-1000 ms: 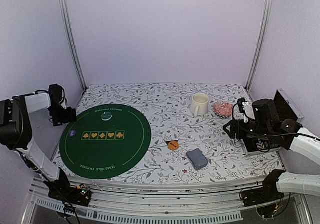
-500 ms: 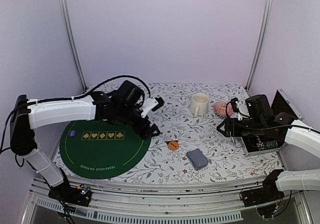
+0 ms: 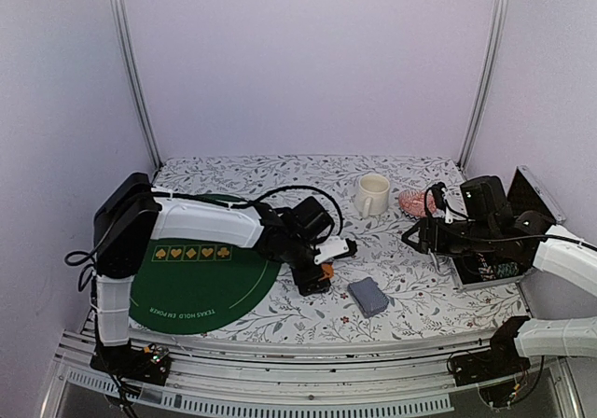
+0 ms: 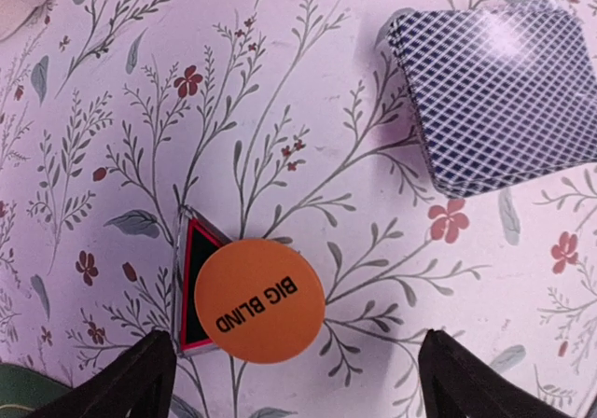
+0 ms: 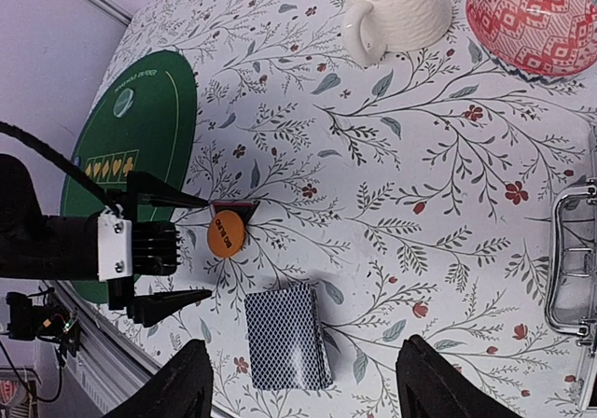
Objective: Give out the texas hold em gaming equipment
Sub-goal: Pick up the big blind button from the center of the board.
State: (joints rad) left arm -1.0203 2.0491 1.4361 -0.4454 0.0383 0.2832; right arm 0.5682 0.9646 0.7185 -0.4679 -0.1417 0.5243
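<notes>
Toward the front edge of the floral worktop (image 3: 410,292), beside the round green felt mat (image 3: 187,292), the left gripper (image 5: 207,247) has just swung in and hovers spread wide over the flat orange disc button (image 4: 259,299), which overlaps the black-and-red triangular marker (image 4: 189,278), so a pickup looks imminent.

The disc button (image 4: 259,299) lies partly on the triangular marker (image 4: 193,259), between the round mat (image 3: 196,287) at left and the card deck (image 4: 499,96) at right. The mug (image 3: 371,194) and small dish (image 3: 416,202) stand side by side behind them.
</notes>
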